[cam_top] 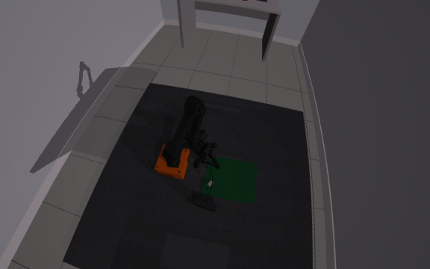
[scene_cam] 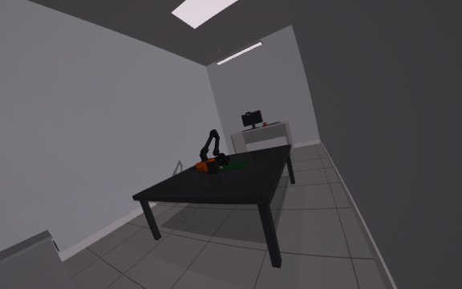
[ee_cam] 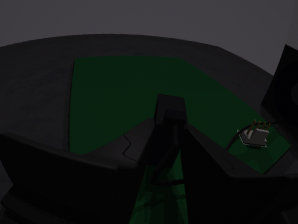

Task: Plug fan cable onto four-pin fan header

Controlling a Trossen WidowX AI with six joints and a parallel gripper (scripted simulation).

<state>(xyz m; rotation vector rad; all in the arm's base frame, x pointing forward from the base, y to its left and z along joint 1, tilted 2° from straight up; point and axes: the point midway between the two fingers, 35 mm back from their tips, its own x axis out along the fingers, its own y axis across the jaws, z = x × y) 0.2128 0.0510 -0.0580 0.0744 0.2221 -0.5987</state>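
Observation:
The green board [cam_top: 237, 183] [scene_cam: 239, 164] [ee_cam: 120, 95] lies flat on the dark table. The small white fan header [cam_top: 209, 184] [ee_cam: 256, 137], with thin pins, stands near the board's edge, on the right in the wrist view. My gripper [cam_top: 218, 166] [ee_cam: 168, 127] is shut on the black plug [ee_cam: 170, 104], which shows at the fingertips, apart from the header and to its left in the wrist view. The plug's underside and its height over the board are hard to tell. The thin dark cable [ee_cam: 231, 144] runs beside the header toward the fan [cam_top: 204, 202] [scene_cam: 212, 167] [ee_cam: 281, 87].
The fan's dark block stands beside the board's edge, close to the header. The orange arm base [cam_top: 171, 172] [scene_cam: 203, 167] stands on the table [cam_top: 267, 239] [scene_cam: 191, 189] to the left of the board in the top and exterior views. A desk [cam_top: 234, 12] [scene_cam: 265, 136] is farther back.

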